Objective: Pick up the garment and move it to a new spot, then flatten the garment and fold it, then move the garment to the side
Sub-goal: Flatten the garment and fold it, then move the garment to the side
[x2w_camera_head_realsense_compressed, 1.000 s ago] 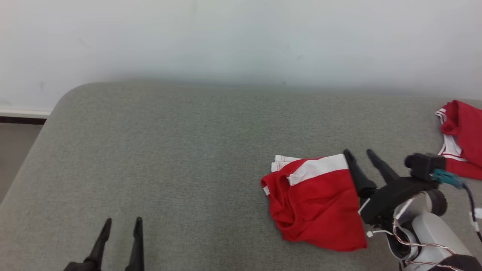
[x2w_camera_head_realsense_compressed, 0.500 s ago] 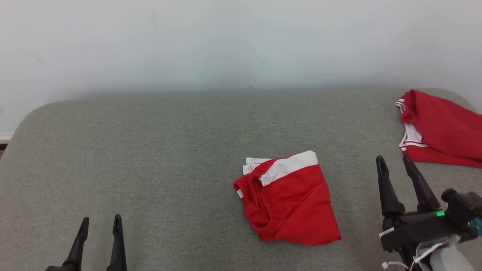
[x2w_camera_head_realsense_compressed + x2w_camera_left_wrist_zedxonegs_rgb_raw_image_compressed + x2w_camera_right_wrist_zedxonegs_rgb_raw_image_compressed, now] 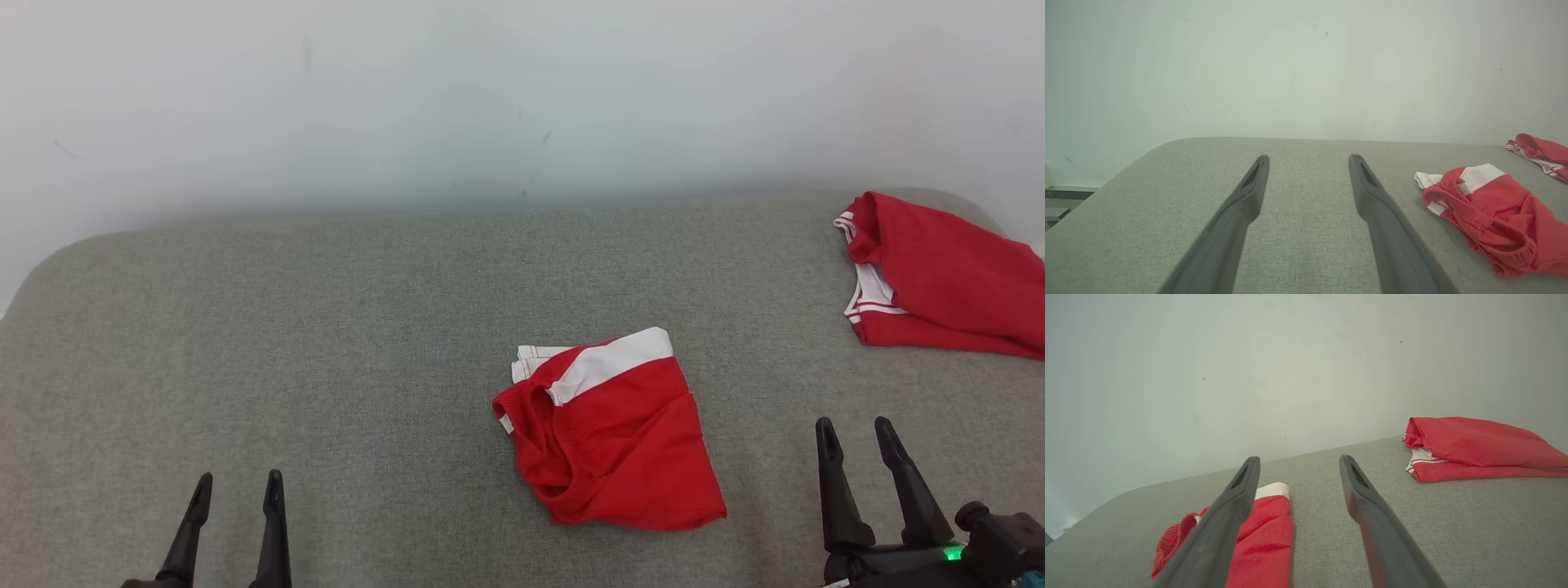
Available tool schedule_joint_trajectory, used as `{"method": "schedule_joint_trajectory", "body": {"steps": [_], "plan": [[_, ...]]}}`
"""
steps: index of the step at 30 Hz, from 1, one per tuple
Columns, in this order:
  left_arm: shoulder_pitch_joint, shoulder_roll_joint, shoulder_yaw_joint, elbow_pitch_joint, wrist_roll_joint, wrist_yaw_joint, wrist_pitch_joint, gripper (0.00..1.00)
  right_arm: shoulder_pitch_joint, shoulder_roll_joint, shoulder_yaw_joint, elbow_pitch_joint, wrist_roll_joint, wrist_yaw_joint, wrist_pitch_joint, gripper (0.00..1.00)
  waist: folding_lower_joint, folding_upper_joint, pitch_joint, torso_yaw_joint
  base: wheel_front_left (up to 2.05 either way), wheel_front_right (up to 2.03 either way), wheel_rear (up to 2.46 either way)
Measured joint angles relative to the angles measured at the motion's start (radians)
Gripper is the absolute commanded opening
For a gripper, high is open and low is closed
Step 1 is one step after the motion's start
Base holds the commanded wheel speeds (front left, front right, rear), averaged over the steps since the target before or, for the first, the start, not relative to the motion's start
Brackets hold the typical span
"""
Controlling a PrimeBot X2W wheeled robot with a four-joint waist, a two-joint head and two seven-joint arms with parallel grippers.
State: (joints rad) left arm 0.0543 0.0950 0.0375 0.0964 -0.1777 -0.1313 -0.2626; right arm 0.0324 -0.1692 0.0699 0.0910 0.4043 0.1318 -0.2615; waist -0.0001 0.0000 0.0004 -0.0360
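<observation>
The garment (image 3: 608, 429) is red with a white band, folded into a compact bundle near the middle of the grey cushioned surface (image 3: 326, 327). It also lies at the right of the left wrist view (image 3: 1490, 208) and at the lower left of the right wrist view (image 3: 1261, 539). My right gripper (image 3: 856, 433) stands open at the lower right, well clear of the garment, holding nothing. At the lower left my left gripper (image 3: 237, 486) is open and empty too, far from the cloth.
A second red garment (image 3: 939, 278) with white trim lies folded at the far right corner of the surface, also in the right wrist view (image 3: 1474, 449). A pale wall (image 3: 522, 98) rises behind. The cushion's rounded edge curves down at the far left.
My right gripper has drawn back from the garment's right edge toward the lower right, leaving the bundle lying free. The head camera has swung right, shifting the whole picture left.
</observation>
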Motion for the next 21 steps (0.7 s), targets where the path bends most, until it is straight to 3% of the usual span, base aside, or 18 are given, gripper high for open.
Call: {"method": "schedule_joint_trajectory", "body": {"steps": [15, 21], "plan": [[0.025, 0.009, -0.035, -0.008, -0.003, 0.000, 0.000, 1.00, 0.026, 0.026, -0.016, 0.007, -0.011, 0.000, 0.000, 1.00, 0.0000, 0.0000, -0.009, 0.017, 0.00, 0.00, 0.00], [0.024, 0.008, -0.035, -0.007, -0.004, 0.000, 0.000, 1.00, -0.076, -0.035, 0.081, 0.070, -0.025, 0.000, 0.006, 1.00, 0.0000, 0.0000, -0.003, 0.025, 0.00, 0.00, 0.00]]}}
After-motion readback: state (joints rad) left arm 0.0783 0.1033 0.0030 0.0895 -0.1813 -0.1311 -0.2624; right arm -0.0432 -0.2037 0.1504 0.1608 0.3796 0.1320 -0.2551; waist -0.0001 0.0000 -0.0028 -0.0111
